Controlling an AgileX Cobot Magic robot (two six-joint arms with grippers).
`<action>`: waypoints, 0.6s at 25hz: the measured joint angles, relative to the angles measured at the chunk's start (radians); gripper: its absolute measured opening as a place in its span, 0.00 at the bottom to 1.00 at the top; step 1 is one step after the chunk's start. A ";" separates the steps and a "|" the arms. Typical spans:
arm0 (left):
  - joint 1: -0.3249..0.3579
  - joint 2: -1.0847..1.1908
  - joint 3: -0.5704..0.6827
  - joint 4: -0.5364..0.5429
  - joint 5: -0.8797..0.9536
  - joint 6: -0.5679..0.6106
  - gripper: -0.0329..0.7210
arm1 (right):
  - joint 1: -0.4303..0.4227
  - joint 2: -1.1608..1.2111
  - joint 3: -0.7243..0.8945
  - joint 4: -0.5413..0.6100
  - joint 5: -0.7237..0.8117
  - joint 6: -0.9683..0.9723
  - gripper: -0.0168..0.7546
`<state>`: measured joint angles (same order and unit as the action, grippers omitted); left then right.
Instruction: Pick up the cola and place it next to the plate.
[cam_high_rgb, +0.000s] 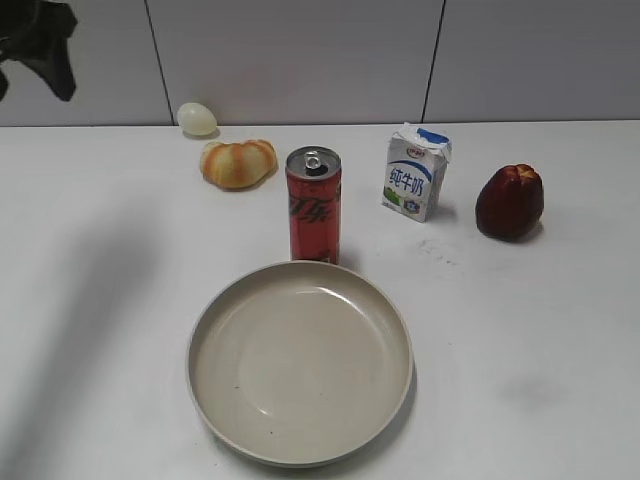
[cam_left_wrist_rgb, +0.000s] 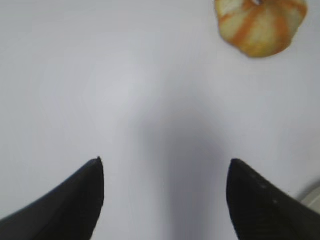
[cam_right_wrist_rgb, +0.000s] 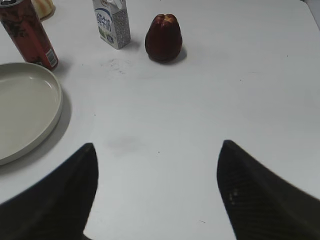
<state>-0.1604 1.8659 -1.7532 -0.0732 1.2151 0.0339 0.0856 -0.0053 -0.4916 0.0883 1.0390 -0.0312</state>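
While cola (cam_high_rgb: 314, 205) stands, left gripper (cam_left_wrist_rgb: 165, 172) hovers open-jawed.

Your left black two-finger gripper (cam_left_wrist_rgb: 165, 200) hangs above the table with its dark tapered fingers (cam_left_wrist_rgb: 75, 205) spread wide, nothing between them. Same deal with your right black two-finger gripper (cam_right_wrist_rgb: 157, 195): jaws apart, empty, tilted down at the tabletop. A dark bit of the left arm (cam_high_rgb: 40, 45) shows top-left in the exterior view.
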 joint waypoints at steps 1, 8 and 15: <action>0.015 -0.028 0.036 0.001 0.000 0.001 0.81 | 0.000 0.000 0.000 0.000 0.000 0.000 0.79; 0.093 -0.276 0.324 0.005 0.000 0.002 0.81 | 0.000 0.000 0.000 0.000 0.000 0.000 0.79; 0.123 -0.603 0.673 0.019 -0.020 0.002 0.81 | 0.000 0.000 0.000 0.000 0.000 0.000 0.79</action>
<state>-0.0378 1.2633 -1.0805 -0.0537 1.1949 0.0357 0.0856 -0.0053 -0.4916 0.0883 1.0390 -0.0312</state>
